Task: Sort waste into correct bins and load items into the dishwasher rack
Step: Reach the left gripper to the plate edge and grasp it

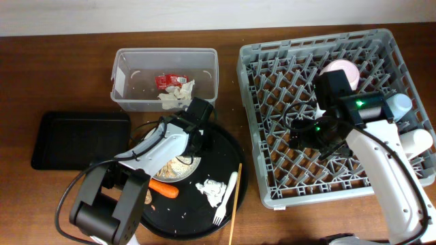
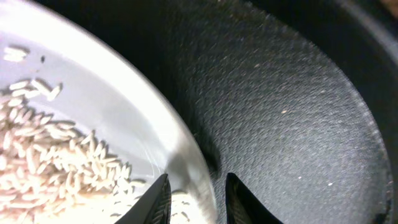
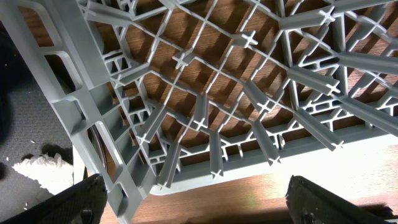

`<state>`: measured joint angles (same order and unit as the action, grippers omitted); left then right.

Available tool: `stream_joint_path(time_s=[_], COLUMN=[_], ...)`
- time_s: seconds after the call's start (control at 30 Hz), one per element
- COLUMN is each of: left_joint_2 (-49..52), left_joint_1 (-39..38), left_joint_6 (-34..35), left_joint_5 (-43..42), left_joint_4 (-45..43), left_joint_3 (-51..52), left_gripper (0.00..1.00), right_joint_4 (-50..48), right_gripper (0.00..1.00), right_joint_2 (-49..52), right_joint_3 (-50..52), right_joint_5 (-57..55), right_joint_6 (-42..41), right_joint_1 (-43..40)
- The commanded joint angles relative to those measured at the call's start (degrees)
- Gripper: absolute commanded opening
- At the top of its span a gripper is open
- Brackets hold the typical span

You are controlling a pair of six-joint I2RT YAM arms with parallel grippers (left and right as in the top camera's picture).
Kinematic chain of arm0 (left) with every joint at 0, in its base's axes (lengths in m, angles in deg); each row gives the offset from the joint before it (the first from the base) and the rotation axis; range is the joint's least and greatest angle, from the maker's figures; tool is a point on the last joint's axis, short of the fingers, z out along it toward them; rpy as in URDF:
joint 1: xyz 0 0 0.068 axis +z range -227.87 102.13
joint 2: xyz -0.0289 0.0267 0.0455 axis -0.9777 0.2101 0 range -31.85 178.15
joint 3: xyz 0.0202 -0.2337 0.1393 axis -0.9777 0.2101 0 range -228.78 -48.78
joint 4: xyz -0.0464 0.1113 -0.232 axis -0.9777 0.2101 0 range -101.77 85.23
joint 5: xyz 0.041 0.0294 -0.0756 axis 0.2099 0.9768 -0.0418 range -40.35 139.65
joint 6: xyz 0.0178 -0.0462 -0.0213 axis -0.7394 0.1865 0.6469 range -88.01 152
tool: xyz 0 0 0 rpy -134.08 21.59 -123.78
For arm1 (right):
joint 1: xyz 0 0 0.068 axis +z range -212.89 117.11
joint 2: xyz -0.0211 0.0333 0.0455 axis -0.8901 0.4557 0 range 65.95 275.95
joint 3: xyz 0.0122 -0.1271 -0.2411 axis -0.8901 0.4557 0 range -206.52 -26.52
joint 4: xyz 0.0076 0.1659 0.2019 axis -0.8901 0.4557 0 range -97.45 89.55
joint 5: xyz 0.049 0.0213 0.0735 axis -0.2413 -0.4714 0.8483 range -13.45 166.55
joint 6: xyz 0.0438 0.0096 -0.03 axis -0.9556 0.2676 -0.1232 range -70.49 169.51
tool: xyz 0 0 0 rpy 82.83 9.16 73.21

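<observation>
My left gripper is down on the round black tray, its fingers closing on the rim of a clear plate with rice on it. An orange carrot, a crumpled napkin, a white fork and a chopstick also lie on the tray. My right gripper is wide open and empty above the grey dishwasher rack. A pink bowl stands in the rack.
A clear bin at the back holds a red wrapper and crumpled tissue. A black rectangular tray sits at the left. White cups stand at the rack's right side. Bare wood table runs along the rack's front.
</observation>
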<state>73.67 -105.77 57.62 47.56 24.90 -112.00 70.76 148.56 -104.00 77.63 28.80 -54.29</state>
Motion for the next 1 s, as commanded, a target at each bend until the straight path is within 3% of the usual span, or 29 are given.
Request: stream_joint_path(time_s=[0.0,0.07,0.13,0.47,0.6,0.63,0.67,0.8,0.97], left_joint_2=[1.3,1.3,1.4,1.4,1.4,1.4,1.4,1.4,1.4], left_joint_1=[-0.2,-0.2,-0.2,-0.2,-0.2,-0.2,-0.2,-0.2,-0.2], left_joint_6=[0.1,0.1,0.1,0.1,0.0,0.0,0.0,0.1,0.1], left_joint_5=[2.1,2.2,2.1,3.8,4.0,6.8,8.1,10.3,9.9], left_joint_4=[2.2,2.5,2.5,2.0,2.3,2.2,2.2,2.1,1.3], left_joint_3=[0.2,0.2,0.2,0.2,0.2,0.2,0.2,0.2,0.2], left_gripper=[0.29,0.27,0.2,0.17,0.1,0.28,0.32,0.41,0.41], right_joint_4=[0.1,0.1,0.1,0.1,0.1,0.3,0.3,0.3,0.5], right_gripper=[0.96,0.96,0.96,0.96,0.96,0.96,0.96,0.96,0.96], right_joint_2=[-0.9,-0.9,-0.9,-0.9,-0.9,-0.9,-0.9,-0.9,-0.9], right_joint_3=[-0.5,-0.5,-0.5,-0.5,-0.5,-0.5,-0.5,-0.5,-0.5], right_joint_5=[-0.3,-0.3,-0.3,-0.3,-0.3,-0.3,-0.3,-0.3,-0.3], right_joint_6=[0.4,0.4,0.4,0.4,0.4,0.4,0.4,0.4,0.4], right_joint_1=[-0.4,-0.4,-0.4,-0.4,-0.4,-0.4,-0.4,-0.4,-0.4])
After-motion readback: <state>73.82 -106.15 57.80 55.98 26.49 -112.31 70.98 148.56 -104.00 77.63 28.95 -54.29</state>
